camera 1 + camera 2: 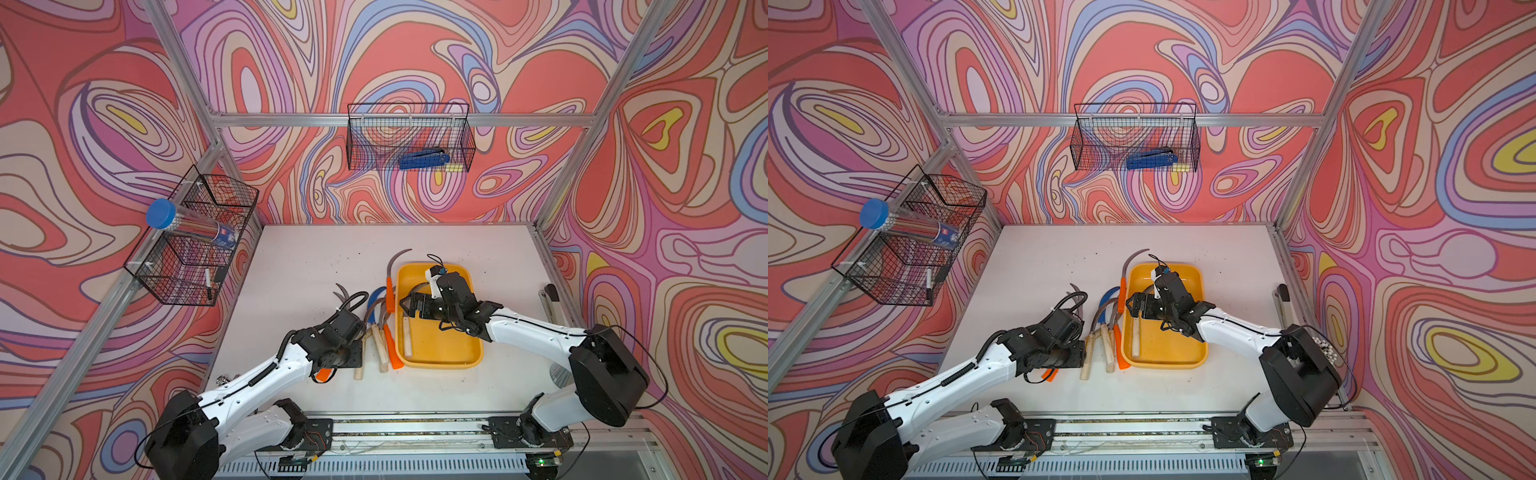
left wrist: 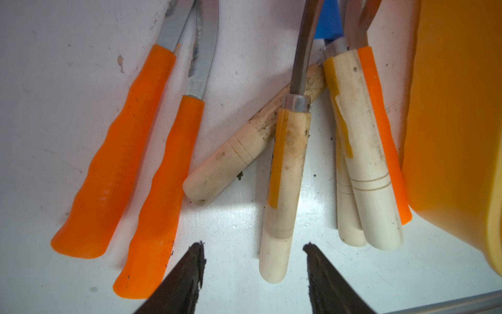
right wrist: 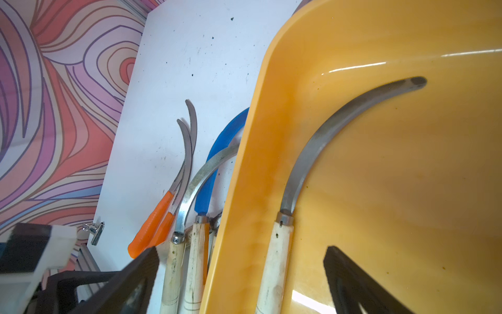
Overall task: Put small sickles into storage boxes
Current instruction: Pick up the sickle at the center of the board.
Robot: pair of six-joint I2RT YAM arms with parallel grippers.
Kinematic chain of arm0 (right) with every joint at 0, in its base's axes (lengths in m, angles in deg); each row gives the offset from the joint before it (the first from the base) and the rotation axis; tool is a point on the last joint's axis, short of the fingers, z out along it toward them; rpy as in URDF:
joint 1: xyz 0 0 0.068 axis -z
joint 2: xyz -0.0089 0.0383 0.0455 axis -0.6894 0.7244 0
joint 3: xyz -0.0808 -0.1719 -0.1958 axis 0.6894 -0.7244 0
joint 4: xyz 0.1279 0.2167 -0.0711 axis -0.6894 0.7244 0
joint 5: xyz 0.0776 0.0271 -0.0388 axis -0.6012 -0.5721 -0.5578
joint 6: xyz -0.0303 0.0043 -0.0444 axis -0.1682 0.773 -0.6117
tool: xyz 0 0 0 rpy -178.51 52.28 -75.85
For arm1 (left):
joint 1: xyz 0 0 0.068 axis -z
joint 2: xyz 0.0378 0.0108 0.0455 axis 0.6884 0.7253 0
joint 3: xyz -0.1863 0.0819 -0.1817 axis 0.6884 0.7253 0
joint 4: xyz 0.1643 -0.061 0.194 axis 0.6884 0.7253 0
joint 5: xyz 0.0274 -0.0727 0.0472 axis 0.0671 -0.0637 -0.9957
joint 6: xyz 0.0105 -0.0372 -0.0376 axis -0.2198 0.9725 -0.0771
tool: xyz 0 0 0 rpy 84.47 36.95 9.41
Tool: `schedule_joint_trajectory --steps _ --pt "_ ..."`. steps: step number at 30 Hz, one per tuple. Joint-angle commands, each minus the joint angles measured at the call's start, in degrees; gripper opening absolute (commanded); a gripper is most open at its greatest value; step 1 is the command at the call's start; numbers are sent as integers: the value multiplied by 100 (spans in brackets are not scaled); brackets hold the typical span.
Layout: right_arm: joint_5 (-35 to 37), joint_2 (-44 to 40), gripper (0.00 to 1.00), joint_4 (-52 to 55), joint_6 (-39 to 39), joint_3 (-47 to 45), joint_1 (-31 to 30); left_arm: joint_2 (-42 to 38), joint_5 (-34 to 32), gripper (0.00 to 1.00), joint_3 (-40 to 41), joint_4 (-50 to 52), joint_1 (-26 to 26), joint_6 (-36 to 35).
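Note:
The storage box, a yellow tray (image 1: 451, 345) (image 1: 1173, 345), holds one small sickle with a pale wood handle (image 1: 407, 336) (image 3: 274, 266) and a grey blade (image 3: 326, 136). My right gripper (image 1: 405, 305) (image 3: 241, 250) hangs open over that handle, touching nothing. Left of the tray lie several more sickles: orange handles (image 2: 114, 163), wood handles (image 2: 364, 152) and a blue blade (image 1: 376, 299). Another orange-handled sickle (image 1: 390, 291) lies along the tray's far left rim. My left gripper (image 2: 253, 246) is low over the pile. Its jaws stand apart on either side of a wood handle's end (image 2: 274, 261), with gaps showing.
A black wire basket (image 1: 409, 137) on the back wall holds a blue tool (image 1: 424, 160). A second basket (image 1: 195, 237) on the left wall carries a blue-capped tube (image 1: 187, 224). A metal clip (image 3: 93, 232) lies at the table's near left edge. A grey tool (image 1: 550, 303) sits at the right edge.

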Motion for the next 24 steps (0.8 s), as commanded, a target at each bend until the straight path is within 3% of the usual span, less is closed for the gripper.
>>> schedule_joint_trajectory --steps 1,10,16,24 --pt "106 -156 98 82 10 -136 -52 166 0 61 93 -290 154 280" --pt "121 -208 98 -1 124 -286 -156 794 -110 59 145 -659 408 397" --pt "156 -265 98 -20 171 -390 -184 921 -169 49 236 -835 418 423" --pt "194 -333 98 -40 193 -459 -194 1185 -197 45 361 -1092 420 432"
